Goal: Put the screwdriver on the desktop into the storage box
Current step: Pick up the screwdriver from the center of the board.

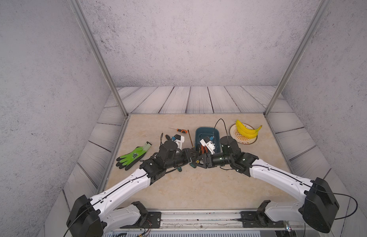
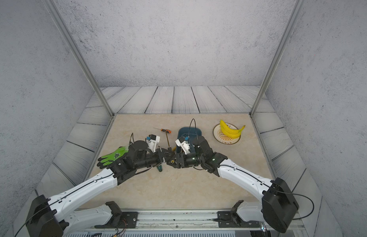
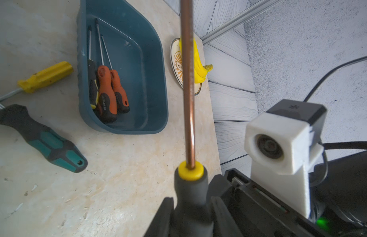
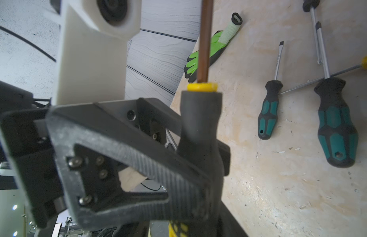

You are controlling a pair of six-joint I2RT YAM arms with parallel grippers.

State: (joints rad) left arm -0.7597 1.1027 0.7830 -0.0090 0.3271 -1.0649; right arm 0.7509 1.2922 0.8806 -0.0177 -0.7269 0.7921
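- Lying flat at the left of the desktop (image 1: 199,188), a green glove (image 1: 133,157) has no part in the job.
- Next, the left gripper (image 3: 192,213) is clenched on the grey handle of the held screwdriver (image 3: 190,184). In the left wrist view its fingers (image 3: 160,219) flank the handle below the yellow collar.
- That screwdriver is raised off the desktop. Its copper shaft (image 1: 190,139) points toward the far rail, running roughly alongside the long side of the storage box (image 3: 149,82) and just left of it.
- Loose on the desktop below and around it lie an orange-handled screwdriver (image 1: 180,130), a yellow-handled screwdriver (image 3: 46,76), a large teal-and-black screwdriver (image 3: 43,141) and a small teal-and-black screwdriver (image 4: 268,110).
- The right gripper (image 1: 199,159) faces the left gripper tip to tip at the same handle. Its jaws are still closing and have not yet gripped it.
- The box stands to the right of the shaft, on the right arm's side, with that arm's wrist over its near end. Three screwdrivers (image 3: 105,90) lie along one wall and the rest of the floor is bare.
- By my reading a handover is in hand. The coming move turns on the right gripper closing on the handle before the left one lets go.
- Furthest right sits a plate (image 1: 251,142) with bananas (image 1: 247,130).
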